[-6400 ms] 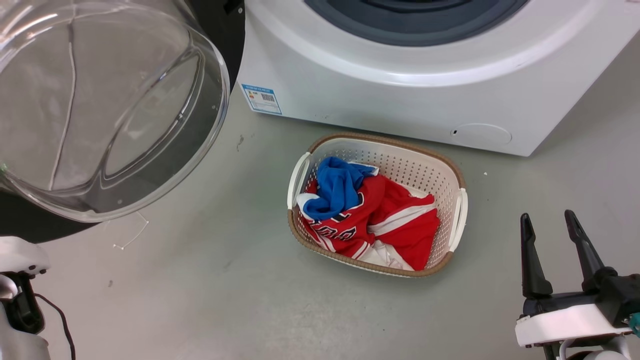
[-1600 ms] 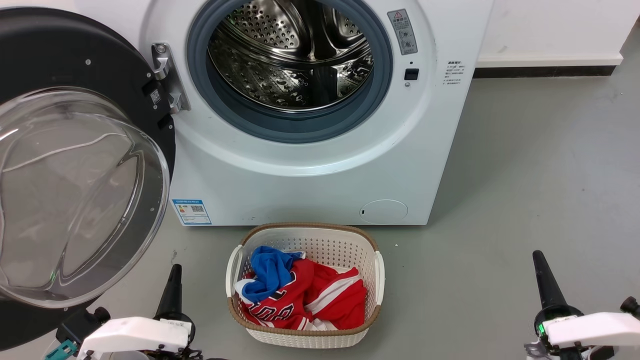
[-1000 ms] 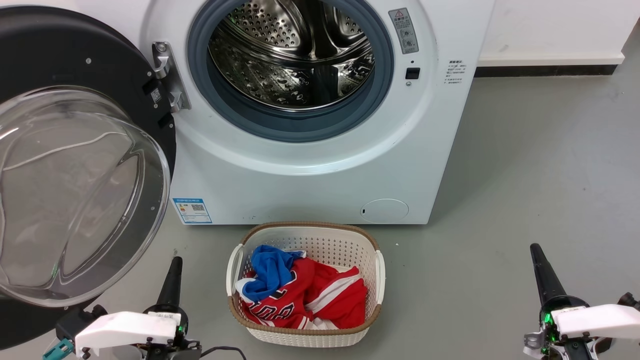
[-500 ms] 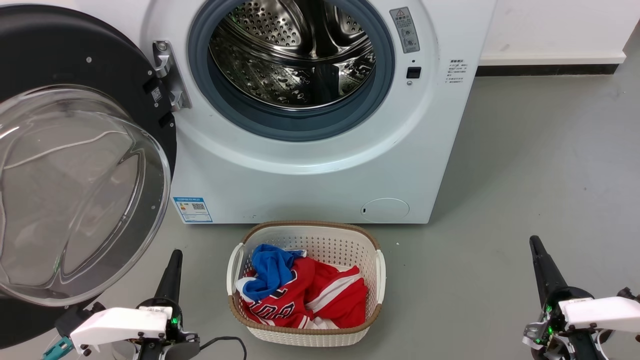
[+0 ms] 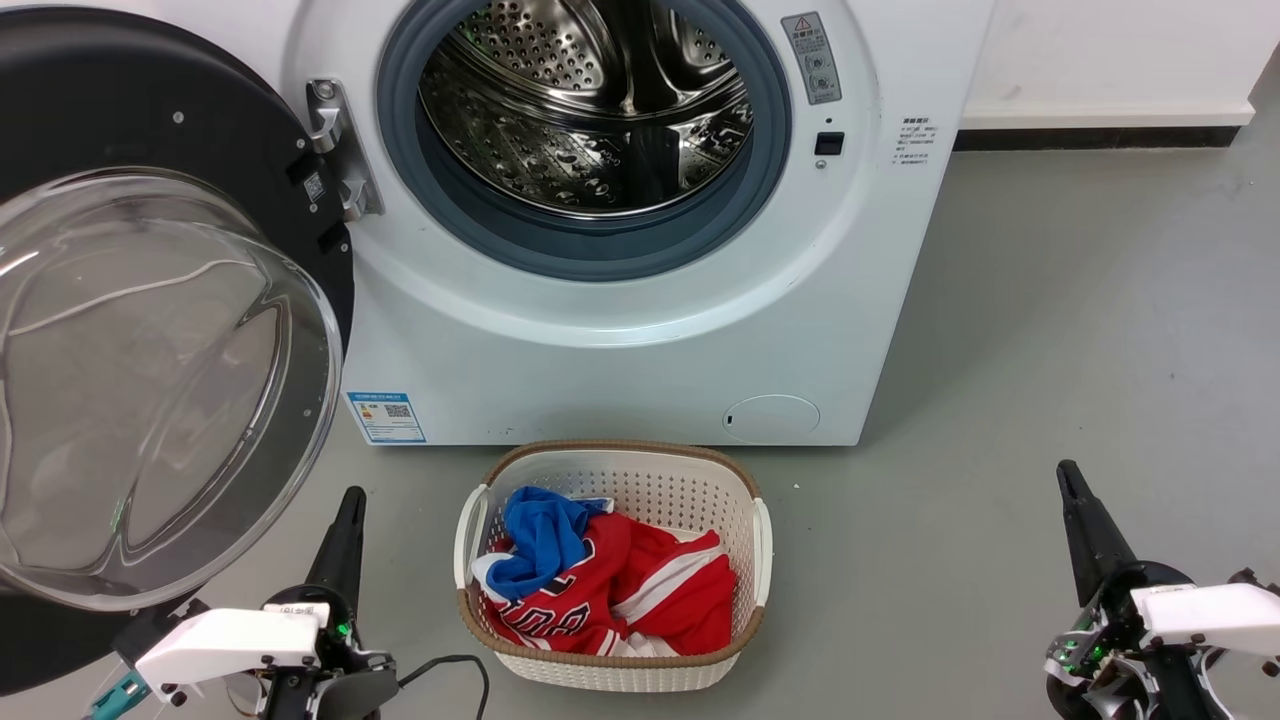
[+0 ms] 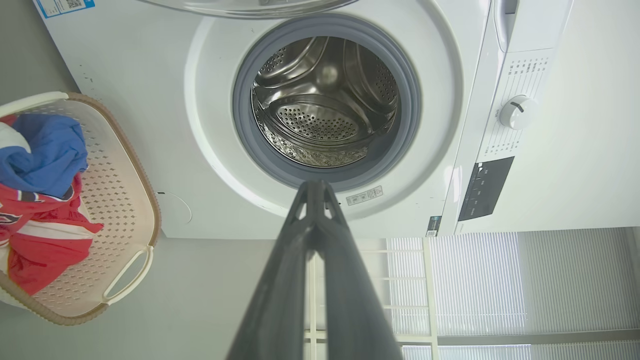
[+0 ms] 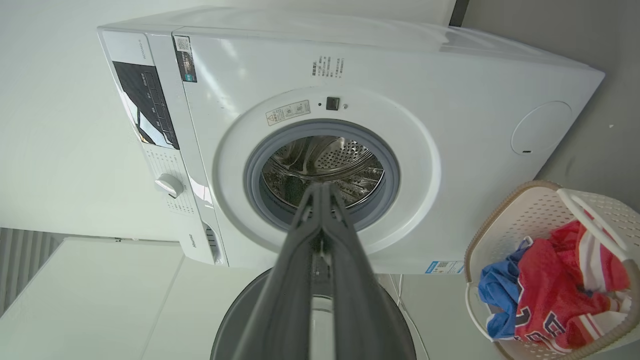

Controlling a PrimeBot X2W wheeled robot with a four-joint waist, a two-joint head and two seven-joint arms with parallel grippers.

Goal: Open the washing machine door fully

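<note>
From the head view, the washing machine door hangs off its hinge at the left of the washing machine, swung well clear of the steel drum. Its black disc faces out and its clear glass bowl bulges toward the robot. The left gripper sits low just beside the door's lower edge and the right gripper is well apart at the far side. Each shows as a single dark spike, fingers pressed together and holding nothing. To my eye the door is about as wide as it goes. If any swing is left, I'd nudge the black rim near its free edge with the left fingers, not the glass, and stay off the laundry basket on the floor in front. The left wrist view looks past its closed fingers into the open drum, with the glass bowl's edge at the top. In the right wrist view the fingers are closed as well, and the dark, glossy disc lies beneath them.
</note>
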